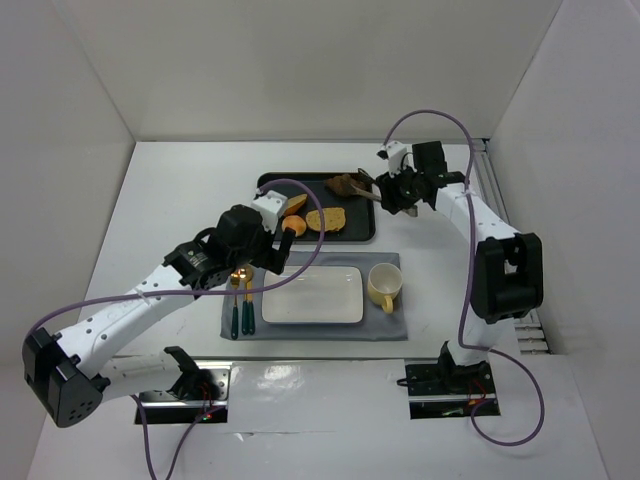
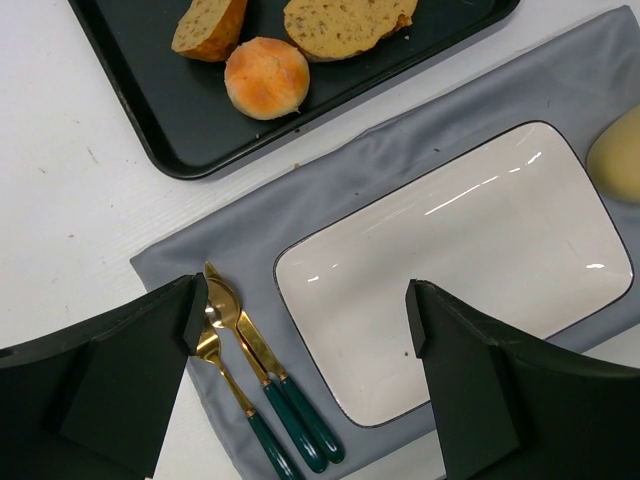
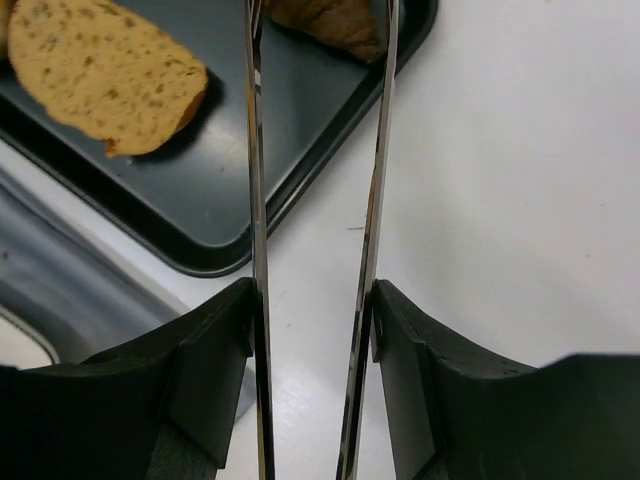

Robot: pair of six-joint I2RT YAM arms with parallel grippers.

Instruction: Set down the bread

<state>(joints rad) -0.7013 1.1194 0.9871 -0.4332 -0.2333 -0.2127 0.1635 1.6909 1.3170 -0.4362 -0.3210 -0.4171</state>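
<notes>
Two steel blades of the tongs (image 3: 255,150) are straddling the dark crusty bread (image 3: 330,25) at the tray's (image 3: 200,200) 1 o'clock. The right gripper (image 3: 312,310) is clamping the tongs, and the left gripper (image 2: 305,310) is gaping over the glossy plate (image 2: 480,250).

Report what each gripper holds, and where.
Right gripper clamps metal tongs across both arms, with the tips reaching the dark roll on the tray. Left gripper is open and empty.

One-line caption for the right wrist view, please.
Metal tongs, held in the right fingers, flank a dark bread piece on the black tray.
</notes>
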